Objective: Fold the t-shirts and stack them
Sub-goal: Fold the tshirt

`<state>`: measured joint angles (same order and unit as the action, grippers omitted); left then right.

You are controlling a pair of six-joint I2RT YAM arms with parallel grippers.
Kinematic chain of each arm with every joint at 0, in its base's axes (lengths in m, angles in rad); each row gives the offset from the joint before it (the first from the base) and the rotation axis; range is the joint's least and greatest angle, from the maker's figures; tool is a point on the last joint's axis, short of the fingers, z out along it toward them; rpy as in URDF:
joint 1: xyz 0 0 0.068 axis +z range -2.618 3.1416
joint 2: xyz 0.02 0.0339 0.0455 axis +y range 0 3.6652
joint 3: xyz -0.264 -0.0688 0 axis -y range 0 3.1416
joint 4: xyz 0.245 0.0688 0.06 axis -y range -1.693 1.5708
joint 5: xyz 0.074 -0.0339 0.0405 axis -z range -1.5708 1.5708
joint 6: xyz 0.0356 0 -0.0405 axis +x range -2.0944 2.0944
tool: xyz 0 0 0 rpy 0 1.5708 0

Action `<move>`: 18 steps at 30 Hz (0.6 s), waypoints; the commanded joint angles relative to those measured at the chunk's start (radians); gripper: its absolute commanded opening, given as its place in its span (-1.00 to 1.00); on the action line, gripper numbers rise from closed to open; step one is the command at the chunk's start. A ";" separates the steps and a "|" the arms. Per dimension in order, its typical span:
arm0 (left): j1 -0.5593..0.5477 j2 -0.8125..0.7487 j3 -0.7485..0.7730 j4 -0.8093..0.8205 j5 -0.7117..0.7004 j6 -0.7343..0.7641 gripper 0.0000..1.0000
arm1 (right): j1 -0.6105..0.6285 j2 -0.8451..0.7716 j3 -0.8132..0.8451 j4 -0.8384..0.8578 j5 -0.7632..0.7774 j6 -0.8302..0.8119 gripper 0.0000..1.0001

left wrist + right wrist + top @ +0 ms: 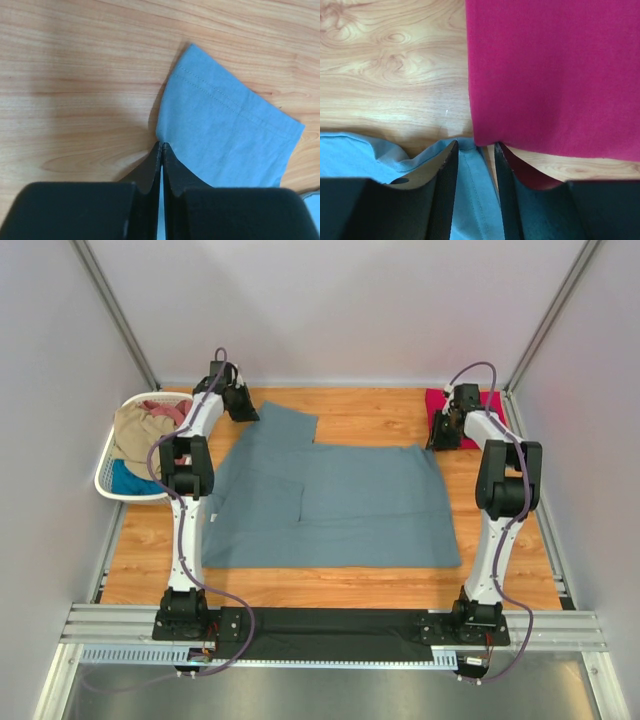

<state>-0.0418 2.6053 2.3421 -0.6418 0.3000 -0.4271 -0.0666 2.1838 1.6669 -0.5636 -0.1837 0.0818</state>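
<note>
A large slate grey-blue t-shirt (340,505) lies spread flat across the middle of the table. My left gripper (240,402) is at its far left sleeve (285,425). In the left wrist view this gripper (162,144) is shut on the edge of the grey-blue fabric (225,135), and a thin strip of cloth shows between the jaws. My right gripper (443,432) is at the shirt's far right corner. There it (476,144) stands open, with a seamed fold of the grey-blue shirt (470,200) lying loose between its fingers. A folded crimson-pink t-shirt (555,75) lies just beyond, at the far right (492,405).
A white slatted basket (105,475) stands at the far left edge of the table. It holds a tan shirt (135,430), a dusty-pink one (170,410) and a bright-blue one (130,480). Grey walls enclose the table on three sides.
</note>
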 commanded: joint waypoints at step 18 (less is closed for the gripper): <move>-0.006 -0.221 -0.121 0.163 0.106 -0.009 -1.00 | -0.013 -0.102 -0.053 0.093 -0.030 -0.010 -0.99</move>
<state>-0.0456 2.5111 2.2208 -0.5236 0.3931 -0.4599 -0.0719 2.1738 1.6341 -0.5255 -0.2100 0.0742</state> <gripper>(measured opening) 0.006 0.011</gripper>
